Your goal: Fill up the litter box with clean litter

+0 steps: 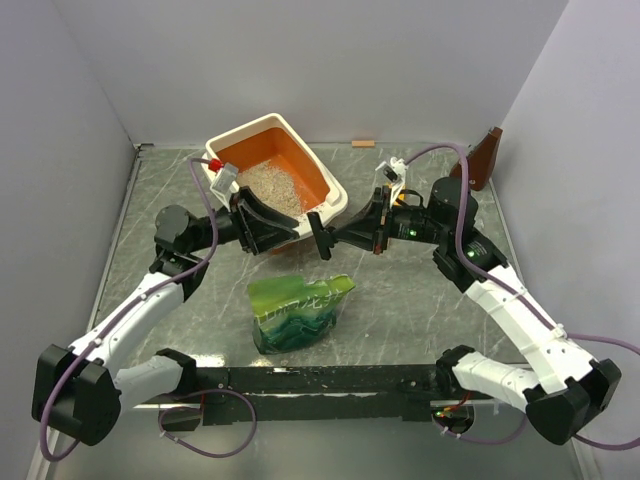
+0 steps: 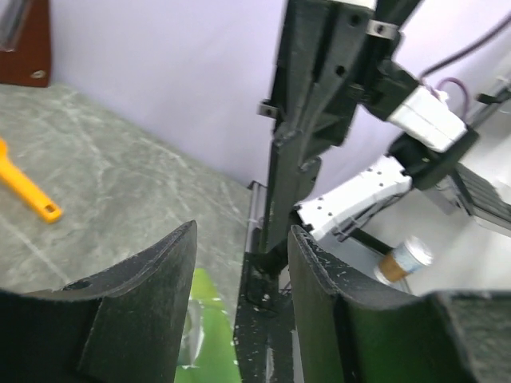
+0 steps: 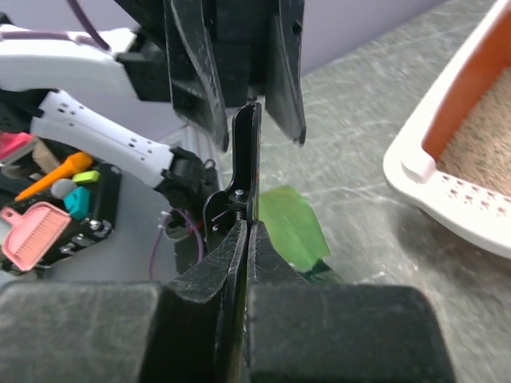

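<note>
A crinkled green bag (image 1: 297,312) stands on the grey table (image 1: 420,300).

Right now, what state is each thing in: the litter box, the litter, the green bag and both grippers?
Litter box: on the table, partly filled.
Clean litter: a layer on the box floor.
Green bag: standing on the table, crumpled.
Left gripper: open, fingertips just short of the black clip.
Right gripper: shut on the black clip.

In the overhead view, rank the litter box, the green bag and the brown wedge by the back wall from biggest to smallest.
1. litter box
2. green bag, somewhat smaller
3. brown wedge, clearly smallest, though it sits farthest from the camera
</note>
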{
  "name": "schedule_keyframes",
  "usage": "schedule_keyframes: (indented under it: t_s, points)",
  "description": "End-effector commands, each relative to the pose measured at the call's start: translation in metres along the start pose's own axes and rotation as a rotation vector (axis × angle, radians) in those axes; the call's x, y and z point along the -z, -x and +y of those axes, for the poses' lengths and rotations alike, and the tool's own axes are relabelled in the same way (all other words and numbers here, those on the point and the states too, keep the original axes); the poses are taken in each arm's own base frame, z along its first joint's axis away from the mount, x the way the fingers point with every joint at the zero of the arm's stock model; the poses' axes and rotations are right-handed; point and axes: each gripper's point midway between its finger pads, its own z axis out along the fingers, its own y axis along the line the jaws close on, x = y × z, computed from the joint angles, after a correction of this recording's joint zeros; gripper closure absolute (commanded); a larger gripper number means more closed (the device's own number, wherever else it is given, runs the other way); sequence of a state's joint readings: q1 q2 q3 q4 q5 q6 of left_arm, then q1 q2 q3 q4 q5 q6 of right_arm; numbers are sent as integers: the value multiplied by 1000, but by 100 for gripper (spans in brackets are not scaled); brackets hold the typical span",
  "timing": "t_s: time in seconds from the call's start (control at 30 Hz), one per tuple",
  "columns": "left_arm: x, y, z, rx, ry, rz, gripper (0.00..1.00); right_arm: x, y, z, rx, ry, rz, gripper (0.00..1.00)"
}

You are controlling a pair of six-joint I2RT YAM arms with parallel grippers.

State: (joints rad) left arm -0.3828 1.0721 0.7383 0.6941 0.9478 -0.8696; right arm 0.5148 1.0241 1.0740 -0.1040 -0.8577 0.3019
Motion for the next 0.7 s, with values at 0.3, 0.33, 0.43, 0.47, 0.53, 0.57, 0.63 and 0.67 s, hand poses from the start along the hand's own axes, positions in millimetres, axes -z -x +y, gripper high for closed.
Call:
schedule_keyframes:
  t_s: [0.3,0.33,0.43,0.47,0.53,0.57,0.63,0.67]
  points:
    - [6,12,-38,-119,-141,-21,47,-21,20,18,-13,188,-61,100]
    - [5,14,-37,-122,-137,-24,47,-24,17,18,-21,189,-53,100]
    - [6,16,-38,-134,-135,-32,48,-31,14,19,-34,196,-36,100]
    - [6,17,-39,-140,-133,-37,48,-33,13,19,-36,201,-32,100]
    - [6,17,-38,-144,-127,-36,50,-36,11,18,-45,207,-28,100]
    - [6,17,-39,-151,-126,-35,51,-37,10,19,-47,211,-26,100]
    - [7,18,-40,-160,-124,-37,57,-39,10,19,-51,214,-24,100]
    - [7,18,-40,-163,-126,-36,67,-39,10,19,-53,214,-24,100]
